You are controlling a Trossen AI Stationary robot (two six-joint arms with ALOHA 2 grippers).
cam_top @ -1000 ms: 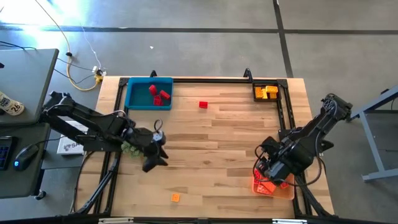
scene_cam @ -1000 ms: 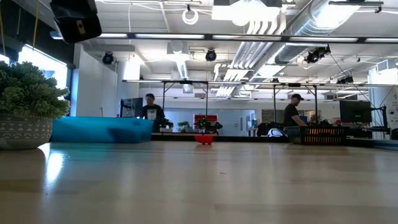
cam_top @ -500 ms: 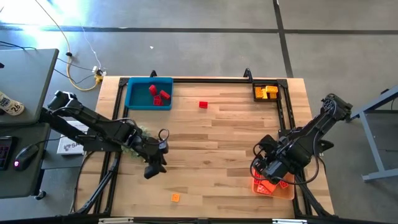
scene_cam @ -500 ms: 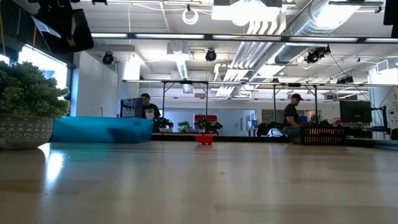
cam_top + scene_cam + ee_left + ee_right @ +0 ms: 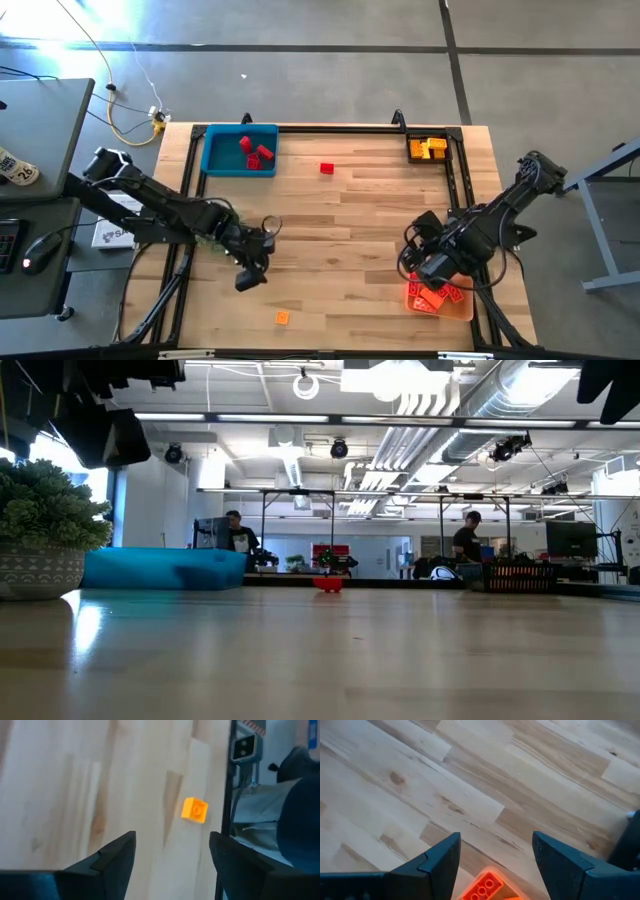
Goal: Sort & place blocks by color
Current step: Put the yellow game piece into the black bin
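Note:
A single orange block (image 5: 282, 318) lies flat on the table near its near edge; the left wrist view shows the same orange block (image 5: 194, 810) ahead of the fingers. My left gripper (image 5: 247, 281) (image 5: 172, 851) hangs open above the table, left of centre, short of that block. A red block (image 5: 326, 168) (image 5: 328, 584) rests on the wood toward the far edge. Red blocks lie in the blue tray (image 5: 240, 150), yellow ones in the far-right tray (image 5: 431, 149), orange-red ones in the near-right tray (image 5: 440, 298). My right gripper (image 5: 409, 268) (image 5: 496, 851) is open beside that tray, over bare wood.
A potted green plant (image 5: 45, 525) stands at the table's left side, partly under the left arm (image 5: 160, 205). A black frame (image 5: 330, 127) runs round the table. People stand at benches in the room behind. Bare wood lies across the table's middle (image 5: 340, 240).
My left gripper has moved toward the table's near edge and a little right, closing on the lone orange block. My right gripper has drawn back a little from the near-right tray, shifting left and slightly toward the far edge. No block has moved.

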